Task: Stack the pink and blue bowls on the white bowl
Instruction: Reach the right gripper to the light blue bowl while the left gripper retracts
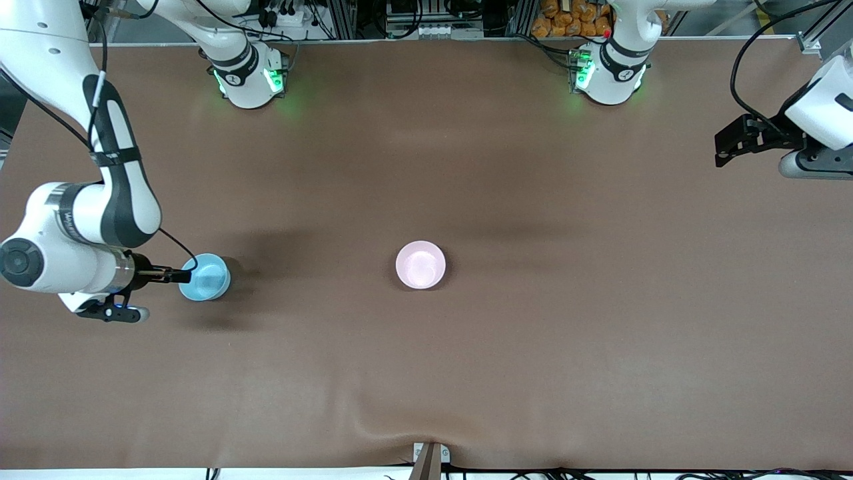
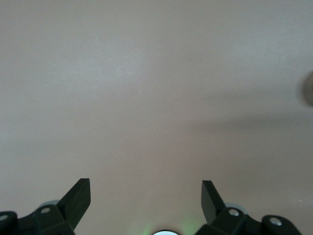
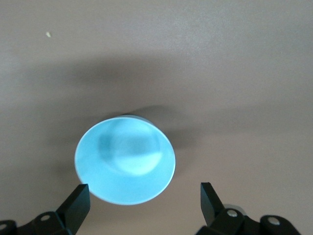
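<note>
The light blue bowl (image 1: 206,277) stands upright toward the right arm's end of the table. My right gripper (image 1: 178,275) is low beside it and open; in the right wrist view the blue bowl (image 3: 124,159) lies just ahead of the gripper (image 3: 144,188), its rim reaching between the fingertips (image 3: 80,193) without touching them. The pale pink bowl (image 1: 420,265) stands upright mid-table, alone. My left gripper (image 1: 723,150) waits over the left arm's end of the table, open (image 2: 145,188) above bare cloth. The white bowl is out of view.
A brown cloth covers the table (image 1: 533,347). The arm bases (image 1: 250,77) (image 1: 610,73) and cables line the edge farthest from the front camera. A small bracket (image 1: 430,460) sits at the nearest edge.
</note>
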`<action>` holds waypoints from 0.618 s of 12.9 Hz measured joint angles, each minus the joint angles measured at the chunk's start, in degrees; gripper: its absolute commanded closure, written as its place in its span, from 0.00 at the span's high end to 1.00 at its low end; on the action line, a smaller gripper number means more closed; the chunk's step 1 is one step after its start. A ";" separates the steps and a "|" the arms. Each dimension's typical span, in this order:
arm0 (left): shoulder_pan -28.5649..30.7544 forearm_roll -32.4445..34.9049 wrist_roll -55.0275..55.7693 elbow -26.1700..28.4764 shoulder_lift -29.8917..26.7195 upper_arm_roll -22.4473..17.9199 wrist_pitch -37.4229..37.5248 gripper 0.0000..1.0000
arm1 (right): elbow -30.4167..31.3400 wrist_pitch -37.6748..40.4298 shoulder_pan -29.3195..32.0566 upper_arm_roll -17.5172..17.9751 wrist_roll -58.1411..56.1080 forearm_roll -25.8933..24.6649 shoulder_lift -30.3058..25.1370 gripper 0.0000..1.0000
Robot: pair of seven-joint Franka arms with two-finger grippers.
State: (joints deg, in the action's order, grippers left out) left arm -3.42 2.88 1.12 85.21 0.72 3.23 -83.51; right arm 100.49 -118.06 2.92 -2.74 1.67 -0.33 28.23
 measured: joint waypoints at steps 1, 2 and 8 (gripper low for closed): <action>0.11 -0.05 -0.01 -0.07 0.00 0.00 0.00 1.00 | 1.49 -1.78 0.56 -0.01 -0.48 0.00 0.17 1.00; 0.16 -0.10 -0.02 -0.11 0.00 0.00 0.00 1.00 | 2.42 -2.67 1.14 -0.02 -1.14 0.00 0.53 0.93; 0.96 -0.83 -0.02 -0.17 0.07 -1.71 0.00 1.00 | 4.04 -4.27 2.01 0.02 -2.62 1.25 3.52 0.22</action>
State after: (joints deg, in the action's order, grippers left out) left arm -2.46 2.06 1.10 85.04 0.78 1.52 -83.51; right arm 104.53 -122.33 4.93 -2.72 -0.95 0.92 31.75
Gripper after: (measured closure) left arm 0.000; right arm 0.410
